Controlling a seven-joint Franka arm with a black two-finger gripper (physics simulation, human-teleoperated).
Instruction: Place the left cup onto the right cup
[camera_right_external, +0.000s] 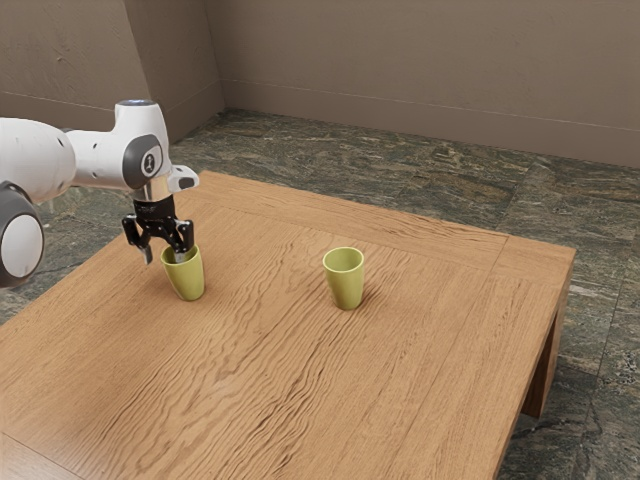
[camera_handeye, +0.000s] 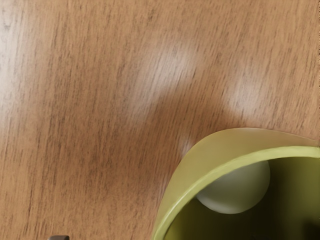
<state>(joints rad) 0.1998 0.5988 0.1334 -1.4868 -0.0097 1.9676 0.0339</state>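
We watch from two cameras. The exterior one stands high off the table (camera_right_external: 300, 380), at middle range, looking down and across it toward the walls (camera_right_external: 400, 50). There the arm (camera_right_external: 90, 160) enters at 9 o'clock, and the left cup (camera_right_external: 185, 272) stands at 9 o'clock from the right cup (camera_right_external: 344, 278). The wrist one rides on the arm's end, very near the wood, facing almost straight down. Both views share the left cup (camera_handeye: 200, 170) and the table (camera_handeye: 90, 100) around it.
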